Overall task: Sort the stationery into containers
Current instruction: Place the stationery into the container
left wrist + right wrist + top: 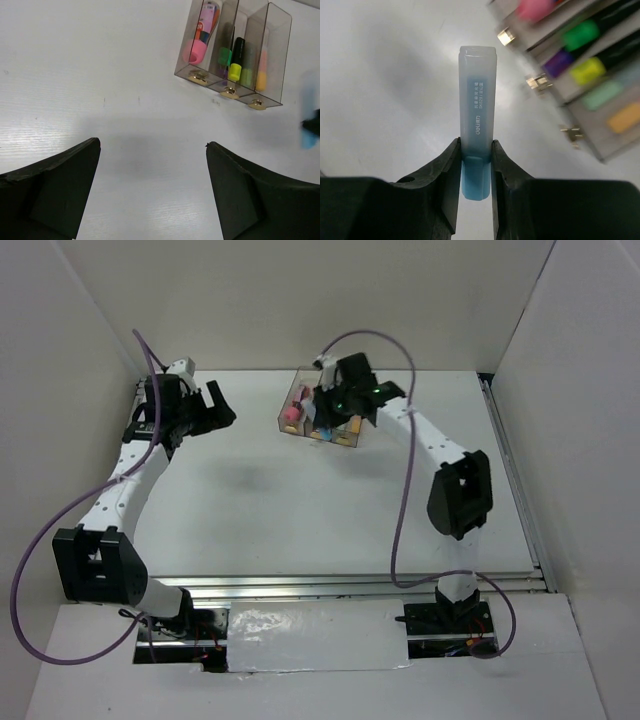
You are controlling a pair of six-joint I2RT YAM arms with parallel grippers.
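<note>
My right gripper (475, 150) is shut on a light blue highlighter (477, 110), which points away from the jaws above the white table, over the containers' near end. In the top view that gripper (330, 418) hangs over the containers' near end (297, 390). The three smoky bins (280, 30) hold a pink highlighter (196, 50), green (224, 56) and yellow black-bodied ones (235, 70), and a peach one (261, 75). Purple (559, 62) and mint (602, 95) pens also lie inside. My left gripper (152, 145) stands open and empty at the far left (215, 405).
White walls close in the table on the left, back and right. A metal rail (515, 480) runs along the right edge and another along the front (350, 585). Small brass feet (230, 92) stick out from the bins' near ends.
</note>
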